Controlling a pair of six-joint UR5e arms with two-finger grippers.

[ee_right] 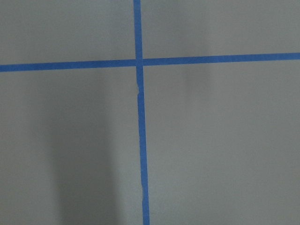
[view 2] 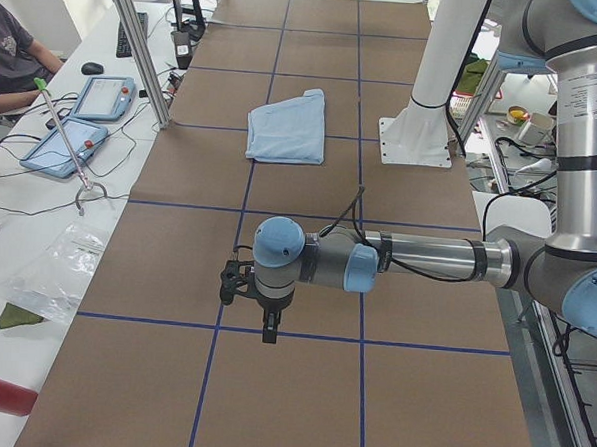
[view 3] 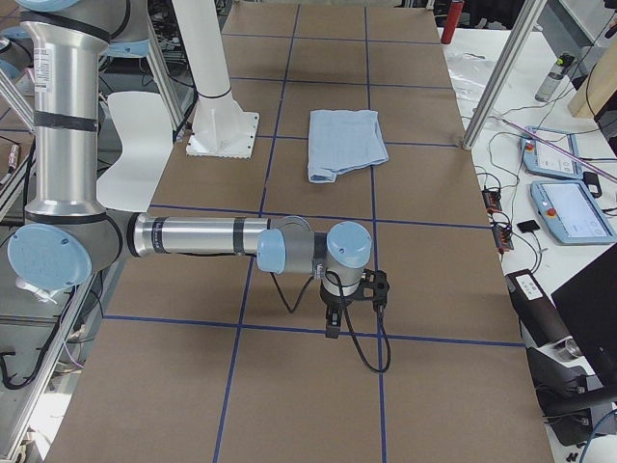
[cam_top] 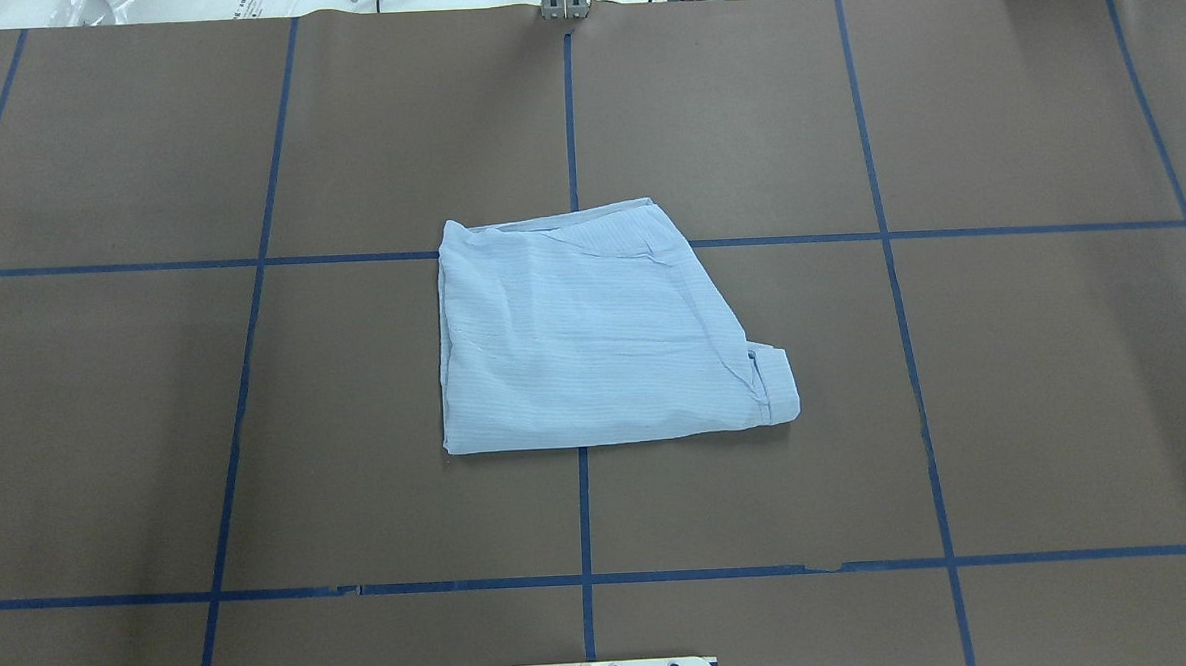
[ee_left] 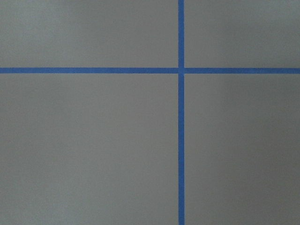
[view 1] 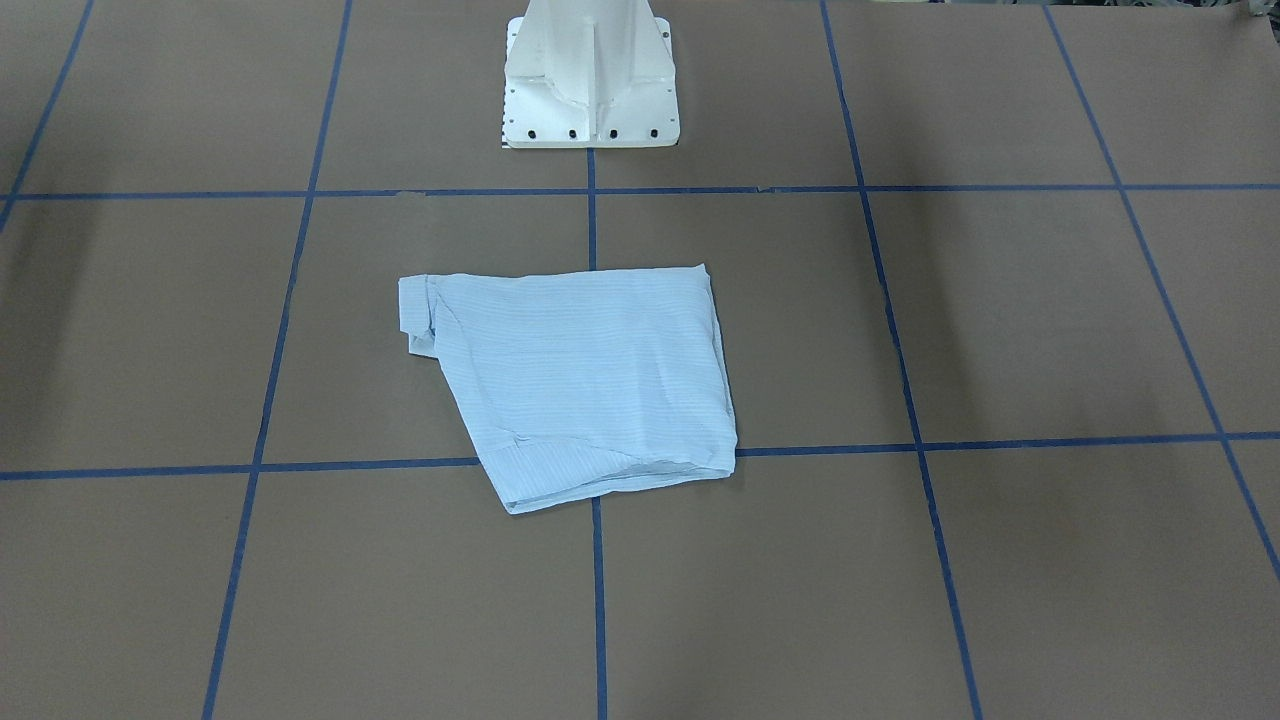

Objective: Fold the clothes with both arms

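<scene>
The left arm (view 2: 417, 260) is stretching low over the table's (cam_top: 107, 444) left end, well apart from the garment. Its left gripper (view 2: 268, 327) is pointing straight down at a crossing of the blue tape lines (ee_left: 181, 70); whether its jaws are spread or pressed together cannot be told from the side view. At table centre, at 12 o'clock from the white pedestal (view 1: 590, 80), the shirt (cam_top: 593, 338) is lying flat as a compact folded packet, with a cuff (cam_top: 775, 385) protruding at its 4 o'clock corner in the overhead view. The right arm (view 3: 193, 236) is mirroring this posture over the right end, with the right gripper (view 3: 333, 326) facing down and its jaws wide open. Judgement: both arms are standing clear so that the packet is resting undisturbed, and folding appears complete or nearly so.
</scene>
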